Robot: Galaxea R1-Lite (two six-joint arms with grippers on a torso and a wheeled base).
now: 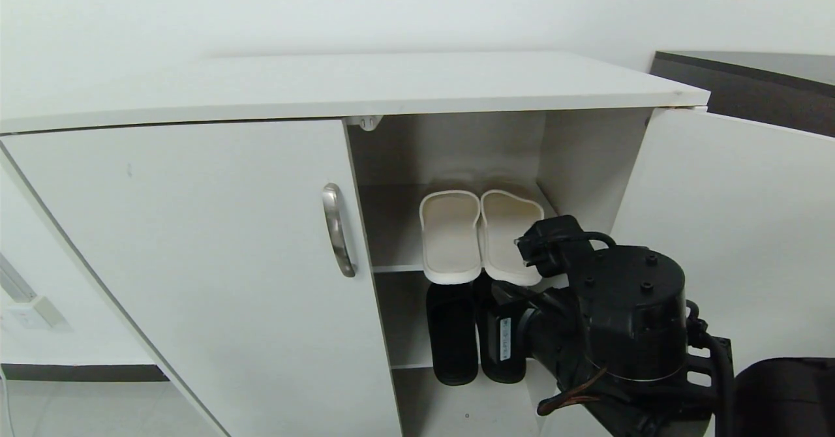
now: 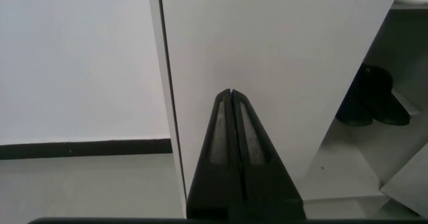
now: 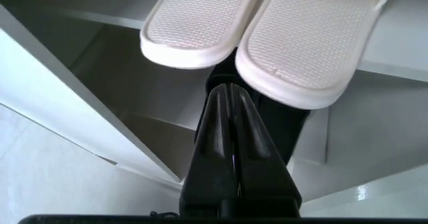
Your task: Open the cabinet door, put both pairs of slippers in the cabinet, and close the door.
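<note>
The white cabinet stands with its right door swung open and its left door closed. A white pair of slippers lies on the upper shelf, heels over the shelf edge. A black pair of slippers lies on the shelf below. My right gripper is shut and empty, just under the white slippers and in front of the black slippers. My left gripper is shut and empty, close to the face of the closed left door.
A metal handle sits on the left door's inner edge. A dark counter stands behind the open door at back right. A wall socket is low on the left. Bare floor lies left of the cabinet.
</note>
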